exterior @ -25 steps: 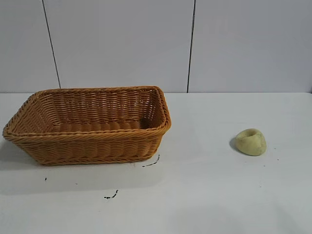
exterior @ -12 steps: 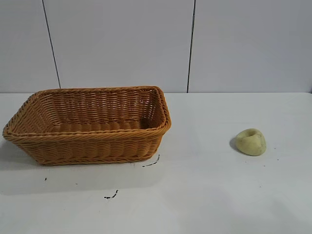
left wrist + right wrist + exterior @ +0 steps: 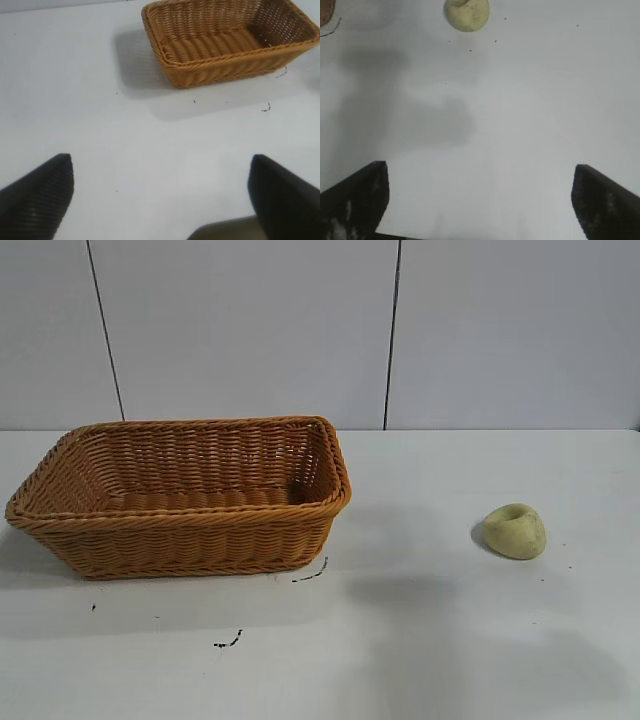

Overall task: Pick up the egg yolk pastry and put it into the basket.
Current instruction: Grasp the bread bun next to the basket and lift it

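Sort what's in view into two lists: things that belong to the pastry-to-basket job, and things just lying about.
Belongs to the job:
- egg yolk pastry, on the table right of the basket
- basket, nothing in it
- right gripper, fingers open, short of the pastry

Just there:
- left gripper, fingers open, back from the basket
- table
- black marks on the table in front of the basket

Basket [image 3: 180, 530] orange-brown, woven wicker. Egg yolk pastry [image 3: 515, 531] pale yellow-green, matte. Tabletop [image 3: 450, 640] white, few black specks.
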{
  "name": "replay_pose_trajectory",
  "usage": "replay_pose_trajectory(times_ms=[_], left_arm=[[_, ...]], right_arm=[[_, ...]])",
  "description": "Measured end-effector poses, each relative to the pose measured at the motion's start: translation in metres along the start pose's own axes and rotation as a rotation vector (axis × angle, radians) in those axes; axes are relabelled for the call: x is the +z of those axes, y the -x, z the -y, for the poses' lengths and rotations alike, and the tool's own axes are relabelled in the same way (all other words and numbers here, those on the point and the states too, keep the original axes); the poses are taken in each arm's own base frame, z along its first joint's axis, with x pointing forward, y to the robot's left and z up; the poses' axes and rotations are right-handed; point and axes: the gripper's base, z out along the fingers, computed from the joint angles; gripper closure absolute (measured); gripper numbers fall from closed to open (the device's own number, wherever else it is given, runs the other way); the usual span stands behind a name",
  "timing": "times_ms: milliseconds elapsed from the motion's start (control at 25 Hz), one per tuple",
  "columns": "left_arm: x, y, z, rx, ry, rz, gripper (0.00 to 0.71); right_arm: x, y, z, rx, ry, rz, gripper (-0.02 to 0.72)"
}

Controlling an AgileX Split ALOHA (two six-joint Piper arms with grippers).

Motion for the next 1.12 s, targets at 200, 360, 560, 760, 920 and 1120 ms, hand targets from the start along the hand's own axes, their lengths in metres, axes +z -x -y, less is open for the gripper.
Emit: replay_pose_trajectory(times_ms=[200, 360, 560, 760, 920, 1120], left_arm=[[0.000, 0.000, 0.000, 0.000, 0.000, 0.000, 0.015], [0.000, 0.000, 0.000, 0.000, 0.000, 0.000, 0.015], [0.000, 0.000, 0.000, 0.000, 0.000, 0.000, 0.015], [0.000, 0.000, 0.000, 0.000, 0.000, 0.000, 0.015], [0.000, 0.000, 0.000, 0.000, 0.000, 0.000, 0.015], [0.000, 0.000, 0.000, 0.000, 0.000, 0.000, 0.015]], right_arm=[[0.039, 0.046, 0.006, -0.003, 0.001, -0.059, 0.014], [0.060, 0.077, 0.008, -0.004, 0.005, -0.060, 0.014], [0.080, 0.100, -0.017, -0.072, 0.022, -0.060, 0.014], [0.105, 0.108, -0.035, -0.116, 0.032, -0.073, 0.014], [0.130, 0.109, -0.034, -0.118, 0.024, -0.094, 0.014], [0.165, 0.102, -0.031, -0.113, 0.022, -0.166, 0.014]])
